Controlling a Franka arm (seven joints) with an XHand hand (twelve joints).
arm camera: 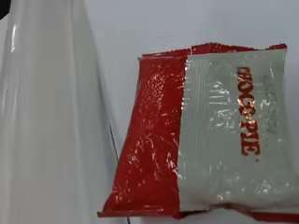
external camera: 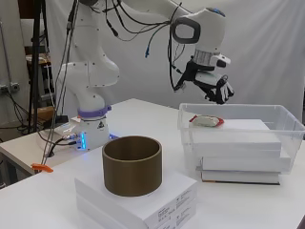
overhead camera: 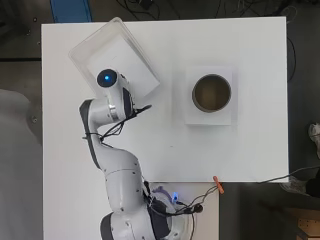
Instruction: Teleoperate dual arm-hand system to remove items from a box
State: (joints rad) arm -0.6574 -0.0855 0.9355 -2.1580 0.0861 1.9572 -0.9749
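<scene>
A red and white snack packet (arm camera: 205, 135) is seen lying flat inside a clear plastic box (external camera: 286, 125), on the white surface that fills the box's bottom. In the side view the packet (external camera: 206, 121) sits near the box's end closest to the arm, and its top is level with the box's rim or just below it. In the wrist view the packet fills much of the picture, with the clear wall of the box (arm camera: 42, 116) beside it; part of the wrapper is red and part is pale with red print.

The box is raised on a stack of white flat boxes (external camera: 243, 162) that rests on the white desk (external camera: 143, 112). In the overhead view the box (overhead camera: 82, 45) is set at an angle near the desk's far left corner, and the arm's wrist covers the part where the packet lies.

The robot hand (external camera: 217, 88) is held above the box, just over the packet and apart from it. Its fingers are curled inwards and nothing is held in them.

Well apart from the box, a brown open cylinder (overhead camera: 212, 93) stands upright on a second stack of white boxes (overhead camera: 208, 118) toward the desk's right side. An orange clip (overhead camera: 218, 184) lies at the desk's near edge.
</scene>
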